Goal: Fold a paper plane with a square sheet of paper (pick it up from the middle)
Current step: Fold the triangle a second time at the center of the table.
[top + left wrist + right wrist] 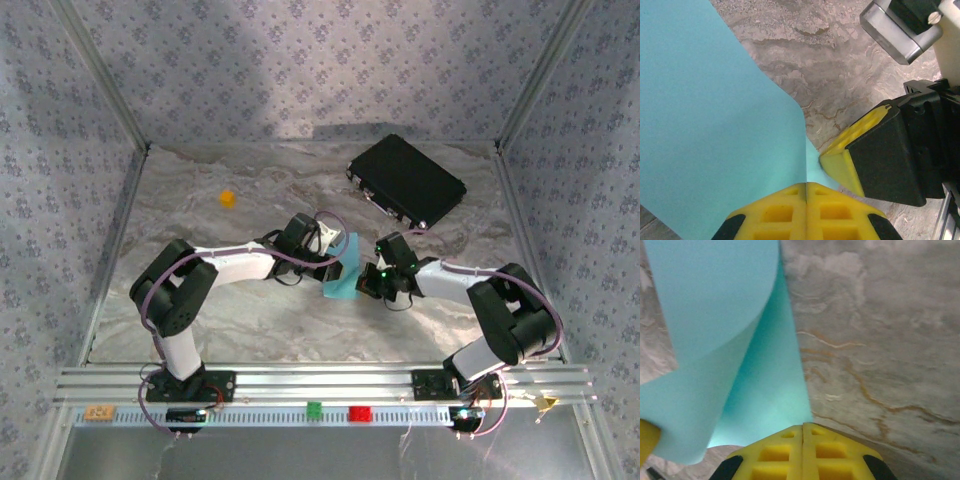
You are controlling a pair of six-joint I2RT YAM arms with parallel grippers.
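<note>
The square sheet of paper (343,272) is light blue and hangs just above the marble table (250,310), between the two arms at the centre. It is bent into a loose curve, with no sharp crease visible. My left gripper (336,262) is shut on one edge of it; in the left wrist view the sheet (715,125) runs out from the closed tips (806,184). My right gripper (366,279) is shut on the neighbouring edge, its yellow fingers (847,162) close beside the left ones. The right wrist view shows the curled sheet (735,340) leaving the closed tips (803,426). The paper plane is out of view.
A black rectangular case (407,180) lies at the back right. A tiny orange cube (228,198) sits at the back left. Patterned walls close in three sides. A metal rail (320,385) with a green block (313,409) and a red block (359,413) runs along the near edge.
</note>
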